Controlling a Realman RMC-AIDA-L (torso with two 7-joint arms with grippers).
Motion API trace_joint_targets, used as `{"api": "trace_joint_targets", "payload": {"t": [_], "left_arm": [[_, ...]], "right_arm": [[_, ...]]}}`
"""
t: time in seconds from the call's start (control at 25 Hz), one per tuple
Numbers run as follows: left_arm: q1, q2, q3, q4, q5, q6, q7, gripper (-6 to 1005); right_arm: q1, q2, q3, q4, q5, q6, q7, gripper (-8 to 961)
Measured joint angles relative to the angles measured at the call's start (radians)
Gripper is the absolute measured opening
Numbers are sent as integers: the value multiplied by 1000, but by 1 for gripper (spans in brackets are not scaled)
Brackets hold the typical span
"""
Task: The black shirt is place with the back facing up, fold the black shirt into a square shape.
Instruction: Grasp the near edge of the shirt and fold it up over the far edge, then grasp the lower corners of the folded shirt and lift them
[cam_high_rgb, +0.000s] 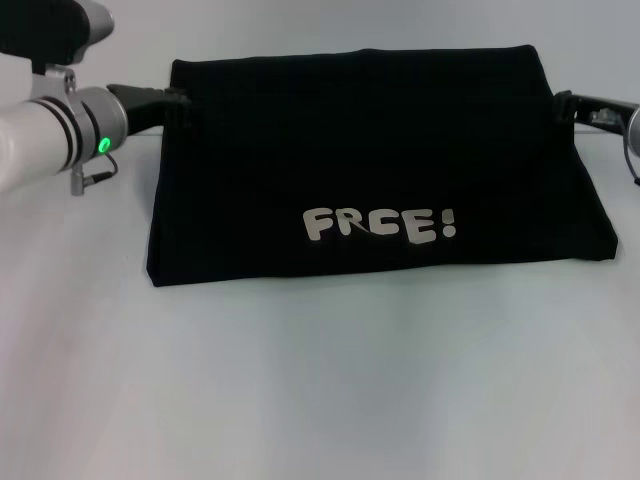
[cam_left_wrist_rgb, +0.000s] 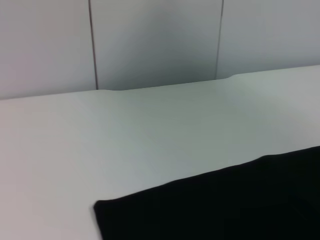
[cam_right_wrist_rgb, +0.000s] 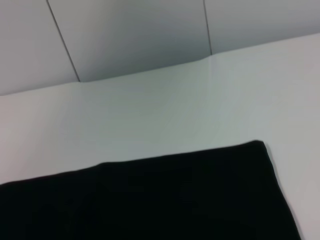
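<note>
While folded black shirt spans both tools, left tool, right tool, grips unclear.

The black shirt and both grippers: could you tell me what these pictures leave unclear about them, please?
- Left gripper: in the head view its tips meet the black shirt, black on black, so the grip is unreadable.
- Right gripper: same at the opposite edge; its arm is cut off by the frame.
- Both wrist views show only shirt, table and wall panels, no fingers.

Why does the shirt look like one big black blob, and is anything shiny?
Head view: the black shirt swallows light, so folds vanish; only its pale lettering stands out, and a green light glows on the left arm. Both wrist views: soft, slightly blurry, no glare on the table.
</note>
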Motion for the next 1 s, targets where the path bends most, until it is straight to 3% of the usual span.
{"api": "trace_joint_targets", "payload": {"t": [0.56, 0.8, 1.0], "left_arm": [[18, -62, 13, -23, -45, 11, 81, 155], [18, -64, 64, -24, -42, 10, 75, 177], [16, -62, 74, -20, -45, -12, 71, 371]], "right_arm": [[-31, 30, 0, -7, 67, -9, -58, 165], [-38, 31, 5, -24, 68, 0, -54, 261], [-50, 32, 3, -53, 106, -6, -59, 370]]}}
